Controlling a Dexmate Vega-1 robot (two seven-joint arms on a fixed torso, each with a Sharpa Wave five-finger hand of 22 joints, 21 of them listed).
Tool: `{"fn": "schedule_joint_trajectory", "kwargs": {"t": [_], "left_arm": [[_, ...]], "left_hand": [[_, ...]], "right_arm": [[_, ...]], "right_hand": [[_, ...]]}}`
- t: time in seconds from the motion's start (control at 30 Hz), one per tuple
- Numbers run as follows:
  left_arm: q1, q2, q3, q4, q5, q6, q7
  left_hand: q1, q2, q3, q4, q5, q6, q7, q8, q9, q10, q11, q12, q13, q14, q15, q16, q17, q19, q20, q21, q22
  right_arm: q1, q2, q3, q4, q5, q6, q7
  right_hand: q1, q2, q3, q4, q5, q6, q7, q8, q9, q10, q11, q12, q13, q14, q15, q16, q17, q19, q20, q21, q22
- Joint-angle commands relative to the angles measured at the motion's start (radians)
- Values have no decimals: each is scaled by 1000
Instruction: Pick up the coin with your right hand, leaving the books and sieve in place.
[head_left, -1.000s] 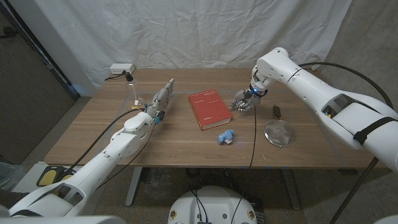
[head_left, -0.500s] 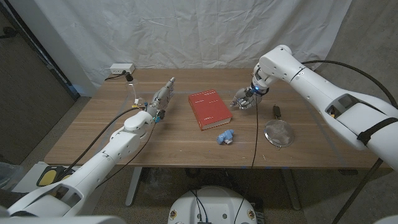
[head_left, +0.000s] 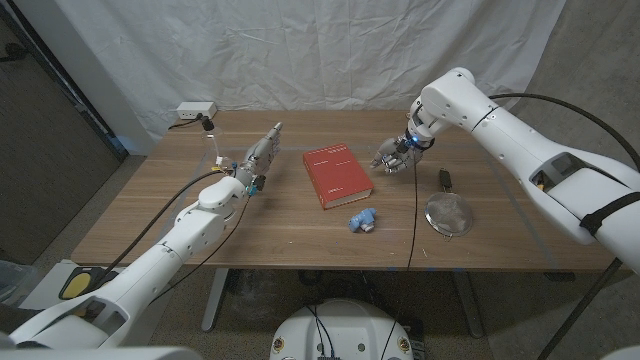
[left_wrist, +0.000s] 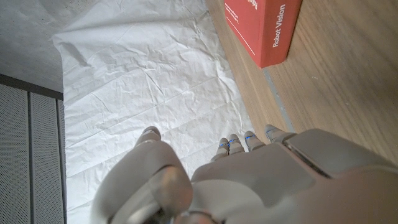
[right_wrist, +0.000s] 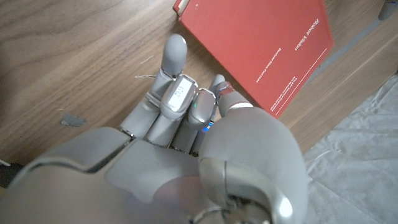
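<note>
The right hand (head_left: 392, 158) is just beside the red book (head_left: 337, 176), at the book's far right corner, low over the worktop (head_left: 150, 215). In the right wrist view its fingers (right_wrist: 176, 93) are curled together with the thumb folded over them, their tips close to the book's edge. I cannot tell whether they are pinching something or are closed on nothing.

The coin I cannot find with certainty. A small dark mark (right_wrist: 69, 120) lies on the wood near this hand, on the side away from the book, but it is too small to say if it is the coin. If it is, the hand must go away from the book, not toward it.

The left hand (head_left: 262, 157) waits on the book's other side, fingers straight and apart, holding nothing. The sieve (head_left: 449, 210) lies well apart from the book, nearer the robot.
</note>
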Motion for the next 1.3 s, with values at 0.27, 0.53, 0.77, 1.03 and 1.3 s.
{"fn": "schedule_joint_trajectory", "kwargs": {"t": [0.27,0.53,0.77,1.03,1.3], "left_arm": [[-11,25,-9,-57,6,29,12],[-21,23,4,-61,16,49,15],[-11,34,1,-94,20,61,29],[-7,49,2,-136,32,86,47],[9,51,-6,-148,31,81,62]], "left_hand": [[14,-2,2,-7,-8,-5,5,1,5,-1,3,3,3,-1,1,3,4,-24,1,4,6],[15,-1,2,-7,-10,-5,5,1,5,-1,4,3,3,-1,1,2,4,-23,0,5,6],[16,-1,1,-8,-11,-5,5,1,6,-2,5,3,3,-1,0,2,4,-24,0,5,6],[17,0,0,-8,-13,-6,5,0,6,-1,3,3,3,-1,-1,2,4,-24,0,4,6],[19,1,0,-9,-15,-6,5,1,6,-1,3,3,3,-2,0,2,4,-25,0,4,6]], "right_arm": [[-46,-47,83,-114,40,30,-40],[-76,-66,131,-172,65,55,-64],[-132,-87,192,-232,98,94,-95],[-155,-113,218,-260,128,132,-101],[-115,-127,222,-298,145,74,-127]], "right_hand": [[35,21,17,-5,4,68,34,0,5,3,-4,7,5,8,-2,-1,1,3,-57,7,-8],[35,21,20,-5,4,67,35,-4,5,4,-4,7,5,10,-2,0,1,6,-57,10,-10],[35,20,22,-5,4,69,32,-6,6,5,-4,7,5,11,-2,0,1,7,-56,12,-12],[34,19,24,-4,4,73,25,-9,4,6,-4,7,5,12,-2,0,1,5,-56,14,-15],[32,16,28,-4,4,86,13,-8,5,8,-3,7,5,13,-2,-1,1,5,-56,19,-18]]}}
